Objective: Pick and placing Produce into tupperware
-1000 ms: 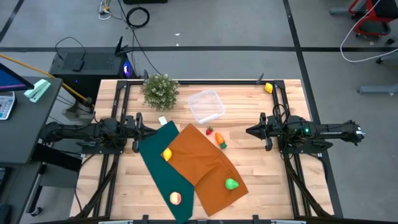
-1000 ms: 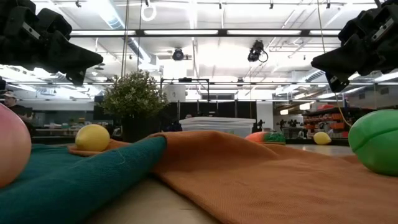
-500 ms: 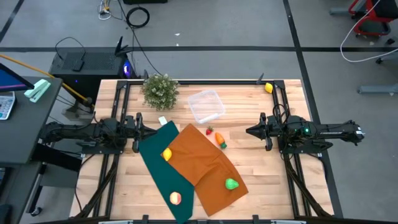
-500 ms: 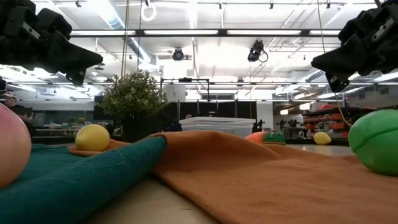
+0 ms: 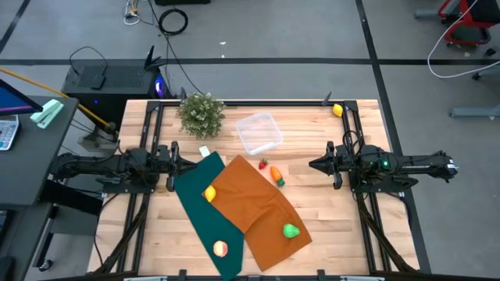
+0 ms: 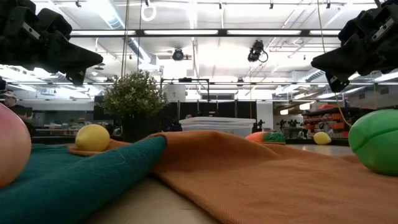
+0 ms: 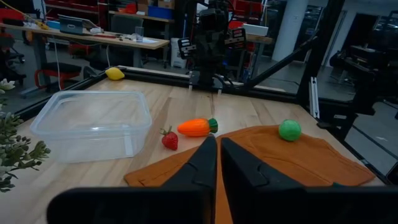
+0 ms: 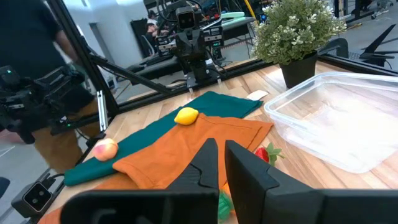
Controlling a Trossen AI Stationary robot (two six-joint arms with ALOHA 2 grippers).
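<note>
The clear tupperware (image 5: 259,133) stands empty at the table's far middle. A red strawberry (image 5: 263,164) and an orange carrot (image 5: 277,176) lie on the wood beside the orange cloth (image 5: 258,207). A yellow lemon (image 5: 209,193) lies where the two cloths meet. A green fruit (image 5: 291,231) lies on the orange cloth and a peach-coloured one (image 5: 221,249) on the green cloth (image 5: 195,207). Another yellow piece (image 5: 337,110) lies at the far right. My left gripper (image 5: 178,164) is shut and empty at the table's left. My right gripper (image 5: 312,164) is shut and empty at the right. Both hover above the table.
A bushy potted plant (image 5: 201,113) stands left of the tupperware. A small pale card (image 5: 205,151) lies at the green cloth's far corner. Black frame rails (image 5: 156,125) run along the table's left and right sides. Bare wood shows at the near right.
</note>
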